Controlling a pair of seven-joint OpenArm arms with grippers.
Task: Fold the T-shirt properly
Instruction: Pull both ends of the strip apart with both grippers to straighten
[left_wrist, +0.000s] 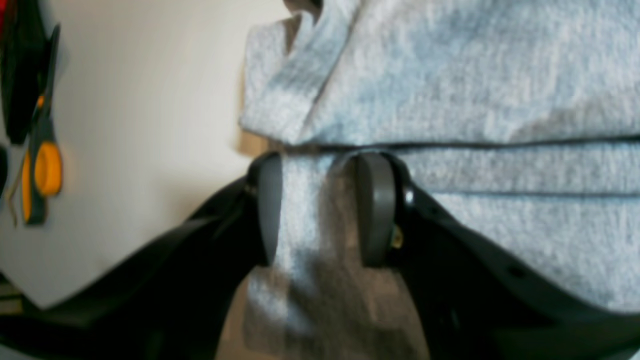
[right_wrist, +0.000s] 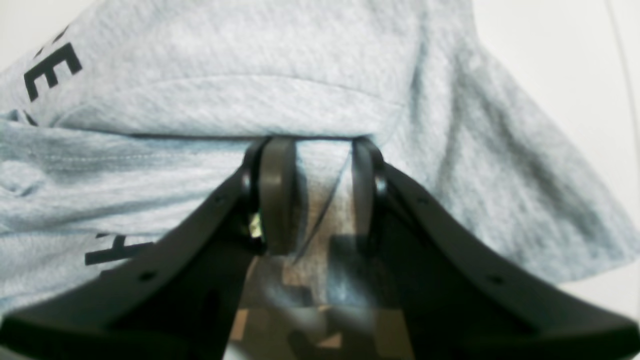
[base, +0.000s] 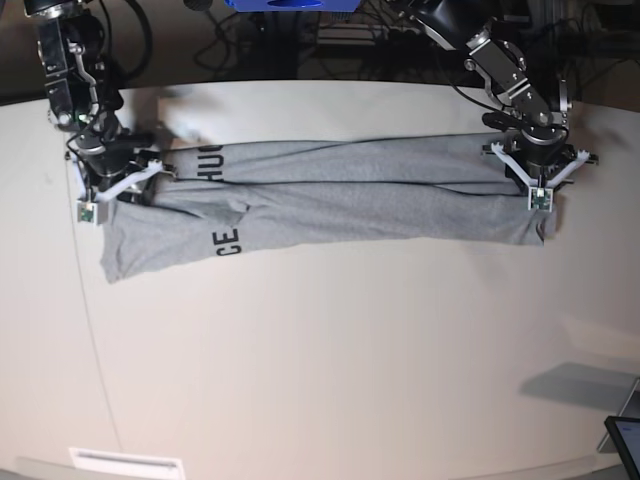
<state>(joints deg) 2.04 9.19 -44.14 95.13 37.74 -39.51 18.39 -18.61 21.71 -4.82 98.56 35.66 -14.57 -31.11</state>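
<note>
The light grey T-shirt (base: 340, 195) hangs as a long band above the table, stretched between both grippers, with black letters showing near its left end. In the base view my left gripper (base: 537, 178) holds the band's right end and my right gripper (base: 112, 180) holds its left end. Up close in the left wrist view, the left gripper (left_wrist: 322, 167) is shut on a pinched fold of the T-shirt (left_wrist: 450, 90). The right gripper (right_wrist: 321, 152) likewise pinches a fold of the T-shirt (right_wrist: 240, 55), with black lettering (right_wrist: 50, 72) off to its left.
The white table (base: 330, 360) extends toward the front. A dark screen corner (base: 625, 435) sits at the front right and a white label (base: 125, 462) at the front left. Cables and equipment line the back edge. An orange and black object (left_wrist: 42, 165) shows in the left wrist view.
</note>
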